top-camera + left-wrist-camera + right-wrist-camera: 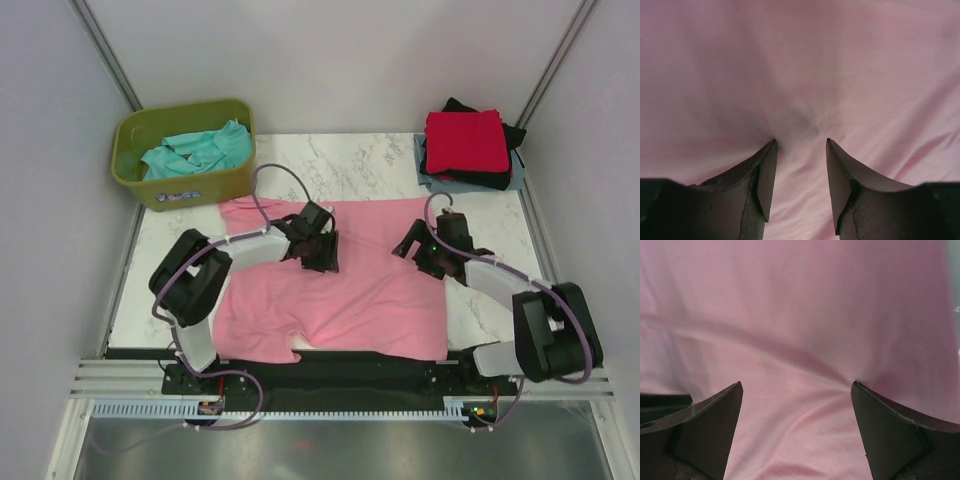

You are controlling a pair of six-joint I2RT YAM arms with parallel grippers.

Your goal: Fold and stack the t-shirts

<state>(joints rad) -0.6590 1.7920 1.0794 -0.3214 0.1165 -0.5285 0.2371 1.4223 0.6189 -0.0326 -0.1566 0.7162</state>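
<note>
A large pink t-shirt lies spread over the middle of the marble table. My left gripper stands on its middle, jaws partly open, tips pressed into the cloth, which puckers between them. My right gripper stands on the shirt's right side, open wide, tips resting on wrinkled pink cloth with nothing pinched. At the back right is a folded stack: a red t-shirt on top, a black one under it, a grey-blue one lowest. A teal t-shirt lies crumpled in the tub.
The olive-green plastic tub stands at the back left corner of the table. Grey walls close in both sides. The pink shirt's near hem hangs over the table's front edge by the arm bases.
</note>
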